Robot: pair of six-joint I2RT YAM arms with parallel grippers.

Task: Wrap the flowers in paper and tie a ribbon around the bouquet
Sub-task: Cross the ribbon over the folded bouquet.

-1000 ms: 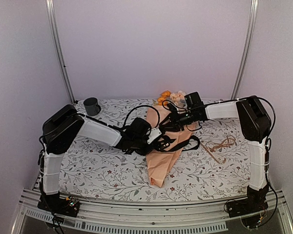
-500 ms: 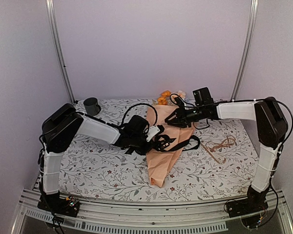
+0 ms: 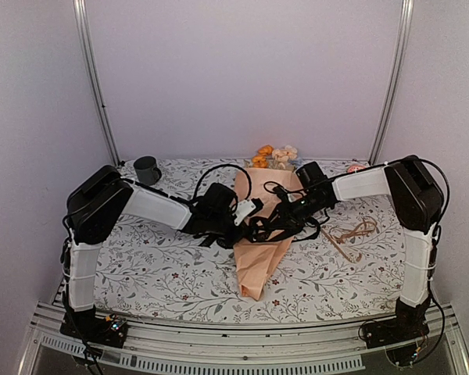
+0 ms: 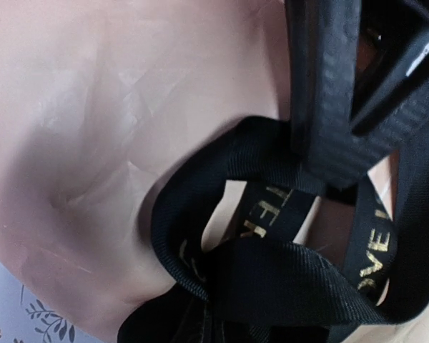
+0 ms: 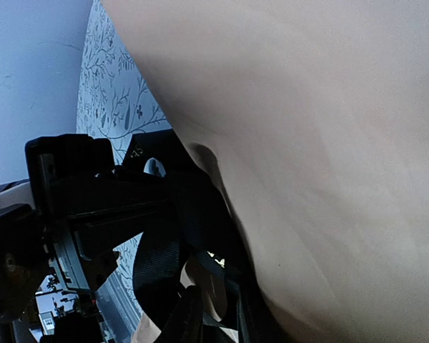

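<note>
Bouquet (image 3: 259, 250) lies mid-frame, blooms toward the top. Black ribbon (image 4: 272, 275) loops over its paper (image 4: 93, 143), with gold letters "OVE" and "TE" readable. Left gripper (image 3: 246, 230) pinches the ribbon. Right gripper (image 3: 284, 225) reaches the loop; its jaws are slightly open; I cannot tell whether they are moving.

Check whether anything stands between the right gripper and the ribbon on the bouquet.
Nothing visible stands between them. The right gripper is down at the ribbon, whose loops lie on the paper cone. The left gripper sits close by, at the ribbon's other side, not in the right gripper's path.
</note>
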